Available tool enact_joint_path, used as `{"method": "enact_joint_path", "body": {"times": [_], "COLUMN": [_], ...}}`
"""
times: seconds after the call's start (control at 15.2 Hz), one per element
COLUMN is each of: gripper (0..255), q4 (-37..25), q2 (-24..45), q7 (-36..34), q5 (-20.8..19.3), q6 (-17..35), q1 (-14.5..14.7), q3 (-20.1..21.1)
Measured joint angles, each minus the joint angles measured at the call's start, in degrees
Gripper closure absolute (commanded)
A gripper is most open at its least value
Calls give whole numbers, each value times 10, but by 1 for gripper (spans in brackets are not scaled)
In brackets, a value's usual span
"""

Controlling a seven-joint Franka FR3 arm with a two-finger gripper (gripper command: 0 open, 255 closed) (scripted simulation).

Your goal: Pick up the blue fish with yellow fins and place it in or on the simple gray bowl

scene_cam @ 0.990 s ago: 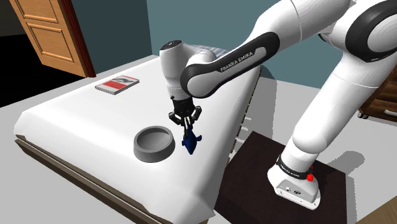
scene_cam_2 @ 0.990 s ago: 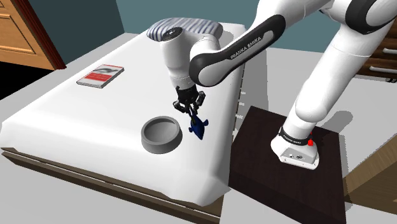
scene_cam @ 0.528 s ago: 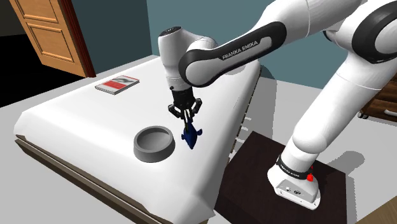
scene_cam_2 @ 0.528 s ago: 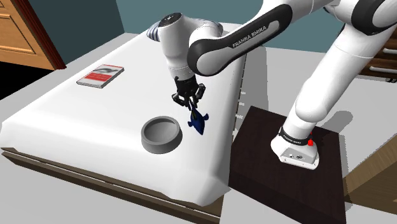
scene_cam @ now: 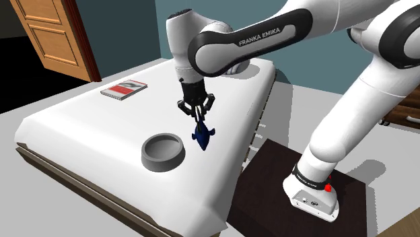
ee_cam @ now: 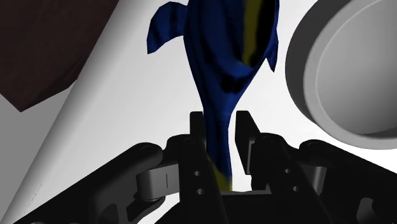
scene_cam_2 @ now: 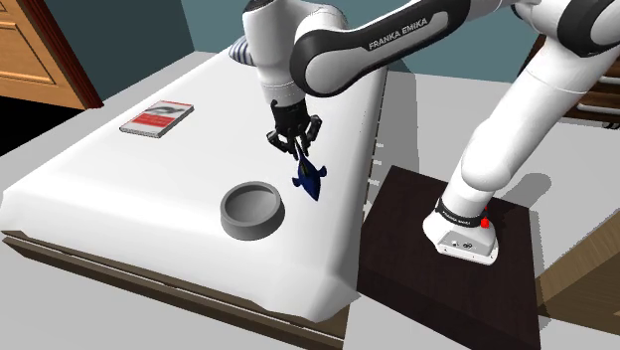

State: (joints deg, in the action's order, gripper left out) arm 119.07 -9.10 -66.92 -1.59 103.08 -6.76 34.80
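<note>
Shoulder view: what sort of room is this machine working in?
Probably a bedroom in a house. The work surface is a white bed with a striped pillow at its far end, and a panelled wooden door stands at the view's upper left.

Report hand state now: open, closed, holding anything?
Hand: closed, holding the blue fish by its narrow end.
</note>
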Motion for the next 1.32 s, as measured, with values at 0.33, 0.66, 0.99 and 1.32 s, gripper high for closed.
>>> {"method": "enact_joint_path", "body": {"times": [0.33, 0.66, 0.99, 1.32], "gripper": [255, 255, 255, 255], "q4": [-72, -240, -386, -364], "q2": [47, 198, 316, 324], "q7": [-22, -92, -127, -134], "q5": [-24, -105, -168, -173], "q6": [-35, -92, -146, -118], "q1": [1, 35, 92, 92], "q3": [12, 37, 32, 30]}}
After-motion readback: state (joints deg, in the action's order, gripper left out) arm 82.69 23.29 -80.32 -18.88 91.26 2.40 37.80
